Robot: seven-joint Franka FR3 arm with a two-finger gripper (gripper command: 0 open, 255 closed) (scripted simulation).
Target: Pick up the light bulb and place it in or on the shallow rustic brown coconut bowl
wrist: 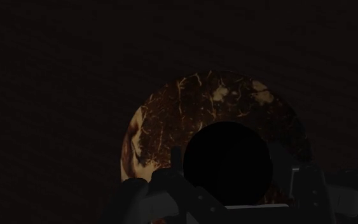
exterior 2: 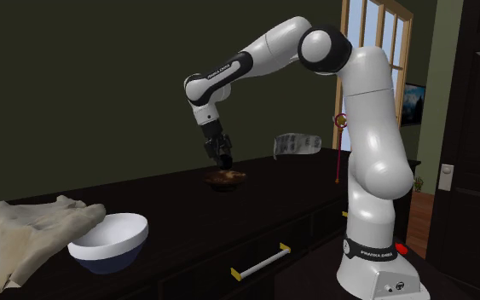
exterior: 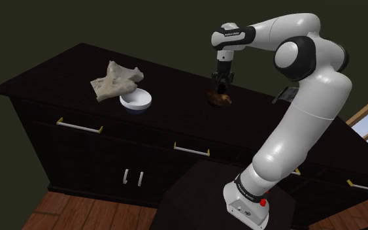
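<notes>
Gripper (exterior: 221, 83) points straight down, its fingers narrowed on a dark round body we take for the light bulb (wrist: 227, 160). The bulb therefore hangs in the air, not yet set down. Beneath everything, the dark worktop (exterior: 65, 72) carries the rest. In the shoulder view, a crumpled pale cloth (exterior: 114, 80) lies toward nine o'clock from the gripper. Touching it at its five o'clock is a white bowl (exterior: 136, 100). We judge that both sit well apart so the drop zone stays free. The mottled brown coconut bowl (exterior: 219, 98) lies directly under the gripper. This alignment, we think, lets the bulb fall inside the rim once released.
</notes>
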